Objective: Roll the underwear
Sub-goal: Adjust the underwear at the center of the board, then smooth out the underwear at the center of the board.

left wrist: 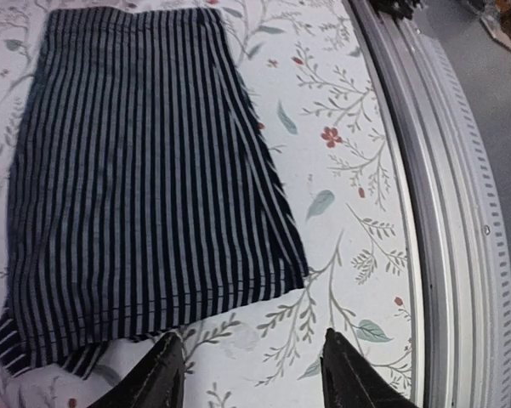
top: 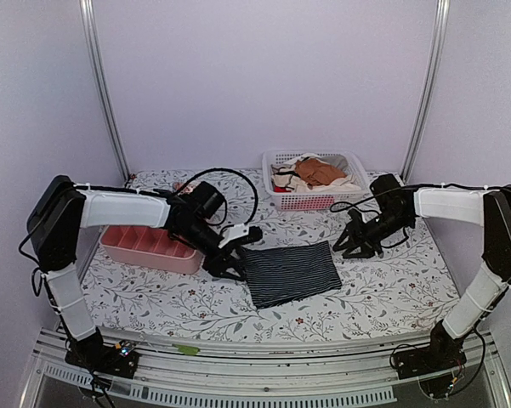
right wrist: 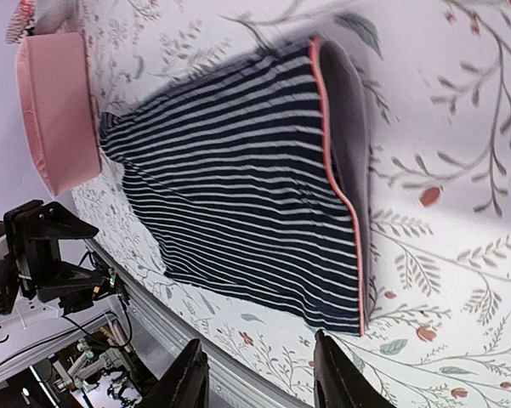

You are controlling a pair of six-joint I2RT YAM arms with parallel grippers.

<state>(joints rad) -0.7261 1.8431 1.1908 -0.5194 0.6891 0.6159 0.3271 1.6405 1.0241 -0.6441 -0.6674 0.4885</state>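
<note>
The underwear (top: 290, 272) lies flat on the floral tablecloth in the middle of the table, dark navy with thin white stripes. In the right wrist view the underwear (right wrist: 238, 195) shows a grey waistband with a red edge. In the left wrist view the underwear (left wrist: 136, 178) fills the upper left. My left gripper (top: 232, 265) hovers at its left edge, open, nothing between its fingers (left wrist: 251, 374). My right gripper (top: 357, 245) stands just right of the garment, open and empty (right wrist: 259, 378).
A pink divided tray (top: 149, 247) sits left of the underwear, behind the left arm. A white basket (top: 313, 180) with orange-brown and cream garments stands at the back. The metal table rail (top: 264, 350) runs along the near edge.
</note>
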